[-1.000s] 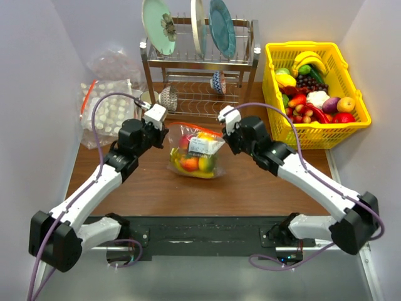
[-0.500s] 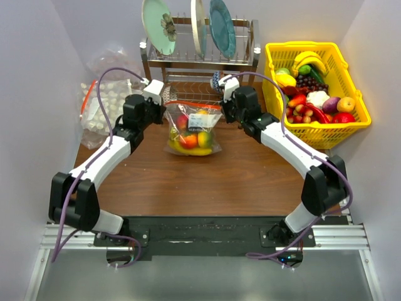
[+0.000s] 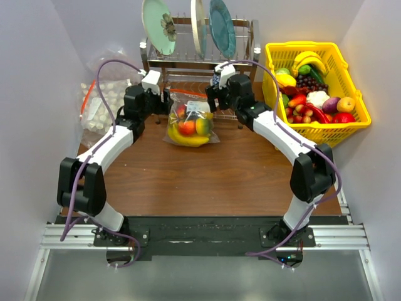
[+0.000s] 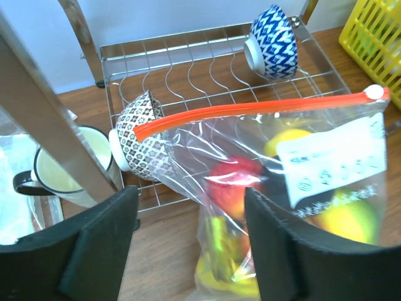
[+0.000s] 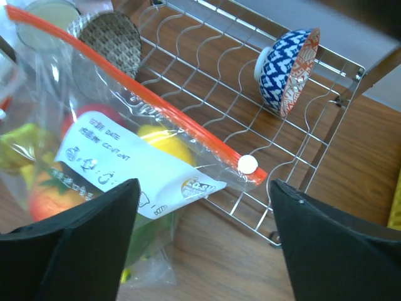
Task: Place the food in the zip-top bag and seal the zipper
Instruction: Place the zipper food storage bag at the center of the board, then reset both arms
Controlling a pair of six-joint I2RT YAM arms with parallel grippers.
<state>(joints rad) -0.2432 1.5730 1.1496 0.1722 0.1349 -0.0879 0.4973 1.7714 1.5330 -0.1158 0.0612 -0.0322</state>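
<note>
The bag stands at the worktop's far edge, against the rack, with the food inside. Its zipper looks closed along its length, slider at the right end. The left gripper and right gripper flank its top corners, jaws apart, holding nothing. I judge sealing done. I'd back each arm outward, clear of the film, then check the strip for gaps.
</note>
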